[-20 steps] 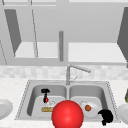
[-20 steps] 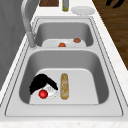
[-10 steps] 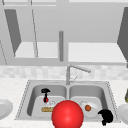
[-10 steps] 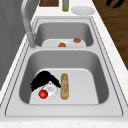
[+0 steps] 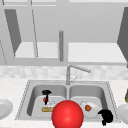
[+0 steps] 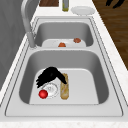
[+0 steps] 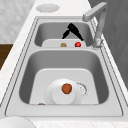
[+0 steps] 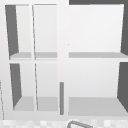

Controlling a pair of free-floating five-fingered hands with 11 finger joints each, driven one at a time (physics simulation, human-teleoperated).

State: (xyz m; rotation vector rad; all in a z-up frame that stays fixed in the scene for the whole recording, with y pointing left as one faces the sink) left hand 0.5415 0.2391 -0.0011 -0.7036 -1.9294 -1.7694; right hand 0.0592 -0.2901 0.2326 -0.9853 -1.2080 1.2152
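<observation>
Sink's left basin (image 6: pixel 82 65): left hand (image 6: pixel 48 76), fingers spread, hovers at twelve o'clock above small red ball (image 6: pixel 43 94); closing round it likely needs a lower reach.

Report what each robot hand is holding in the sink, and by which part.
Nothing is visibly held. The left robot hand hangs in the left basin over the drain, near the small red ball and bread. The right robot hand is empty.

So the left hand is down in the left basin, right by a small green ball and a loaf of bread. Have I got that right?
Nearly. The ball is red, not green, as the left side view shows. The rest holds: the left hand is down in the left basin, beside the ball and the loaf of bread.
</observation>
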